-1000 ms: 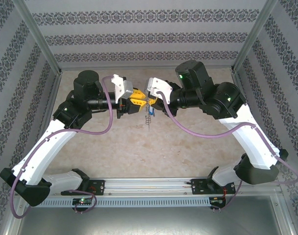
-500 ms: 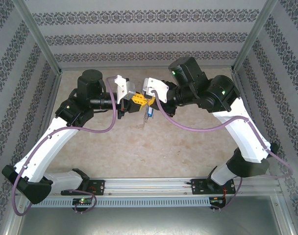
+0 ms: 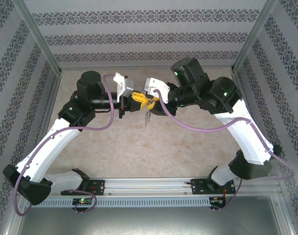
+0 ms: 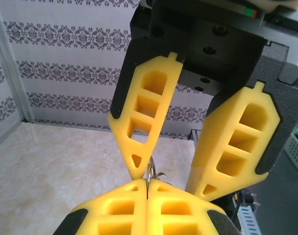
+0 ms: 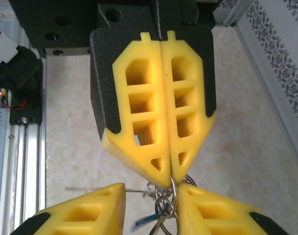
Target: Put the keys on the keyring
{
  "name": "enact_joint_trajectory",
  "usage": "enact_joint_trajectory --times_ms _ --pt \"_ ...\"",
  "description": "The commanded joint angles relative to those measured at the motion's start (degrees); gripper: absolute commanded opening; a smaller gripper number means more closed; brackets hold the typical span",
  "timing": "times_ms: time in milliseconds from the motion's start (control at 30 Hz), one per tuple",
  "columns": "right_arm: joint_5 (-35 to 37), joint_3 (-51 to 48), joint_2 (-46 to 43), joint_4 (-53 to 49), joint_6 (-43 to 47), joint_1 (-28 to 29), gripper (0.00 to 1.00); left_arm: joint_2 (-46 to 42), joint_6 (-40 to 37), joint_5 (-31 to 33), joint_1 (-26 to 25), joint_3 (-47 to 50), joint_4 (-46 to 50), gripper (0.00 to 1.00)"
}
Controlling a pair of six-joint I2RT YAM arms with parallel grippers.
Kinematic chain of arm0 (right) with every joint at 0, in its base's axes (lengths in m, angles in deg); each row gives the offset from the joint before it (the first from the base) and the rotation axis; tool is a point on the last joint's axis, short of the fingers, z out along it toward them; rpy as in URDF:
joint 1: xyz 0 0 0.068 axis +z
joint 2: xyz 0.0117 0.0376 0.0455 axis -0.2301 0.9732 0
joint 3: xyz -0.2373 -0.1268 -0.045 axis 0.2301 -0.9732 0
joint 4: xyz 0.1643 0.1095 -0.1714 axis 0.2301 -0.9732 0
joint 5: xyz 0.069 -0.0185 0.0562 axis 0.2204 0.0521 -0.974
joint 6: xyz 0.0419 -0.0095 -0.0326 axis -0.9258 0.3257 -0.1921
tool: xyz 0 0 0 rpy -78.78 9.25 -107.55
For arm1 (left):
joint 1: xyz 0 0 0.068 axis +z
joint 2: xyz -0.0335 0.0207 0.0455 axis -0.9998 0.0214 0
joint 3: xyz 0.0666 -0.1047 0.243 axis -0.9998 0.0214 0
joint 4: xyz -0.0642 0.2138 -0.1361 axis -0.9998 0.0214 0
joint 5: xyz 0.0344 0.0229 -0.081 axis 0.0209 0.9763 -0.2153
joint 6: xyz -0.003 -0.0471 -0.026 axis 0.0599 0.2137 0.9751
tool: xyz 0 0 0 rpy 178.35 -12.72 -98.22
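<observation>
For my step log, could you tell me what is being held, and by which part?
The left gripper pinches the keyring by a thin wire ring at its upper end; the rest hangs below. The right gripper is open, holding nothing.

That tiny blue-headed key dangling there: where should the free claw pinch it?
Probably the tiny key's blue plastic head, its broadest part, approached from below: it dangles free under the left gripper, which is shut on the silvery wire keyring above. The open right gripper faces it.

One keyring [image 3: 147, 116], one key [image 5: 140, 225].
</observation>
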Motion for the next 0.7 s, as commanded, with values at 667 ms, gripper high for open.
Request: enact_joint_trajectory --times_ms 667 --pt "-11.54 -11.73 -7.87 12.39 -9.71 -4.69 0.31 -2.44 20.62 -4.89 3.73 5.18 -31.02 0.0"
